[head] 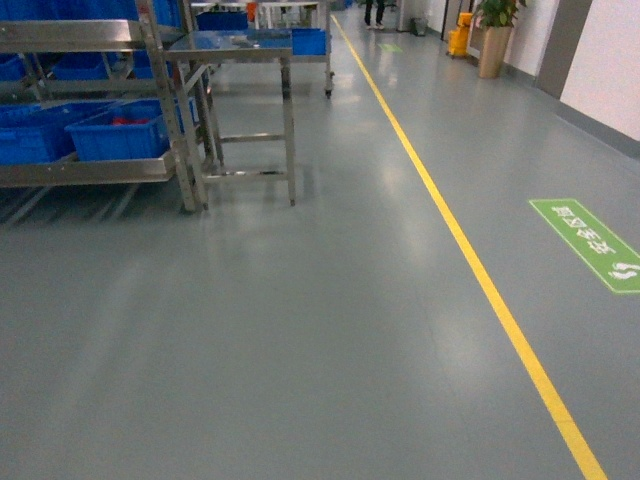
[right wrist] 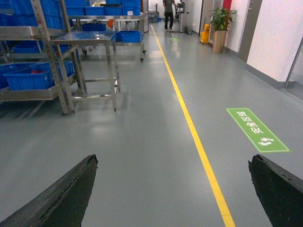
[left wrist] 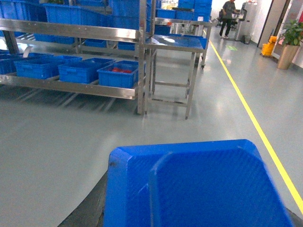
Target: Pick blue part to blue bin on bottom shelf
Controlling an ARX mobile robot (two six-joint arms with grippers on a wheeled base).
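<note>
The blue part [left wrist: 199,187] fills the left wrist view's near edge, left jaws partly seen, while the right gripper [right wrist: 173,189] hangs wide open above the floor [right wrist: 156,142].

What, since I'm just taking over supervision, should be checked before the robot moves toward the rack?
1. Blue part at the left wrist: ok, fills that view's foreground.
2. Left gripper's hold on it: cannot tell, fingers only partly visible.
3. Right gripper free: ok, open and empty.
4. Bottom shelf within reach: not ok, far across the floor.
5. Blue bins on that shelf: ok, though which one is the target, cannot tell.
6. Person: ok, far down the aisle.
</note>
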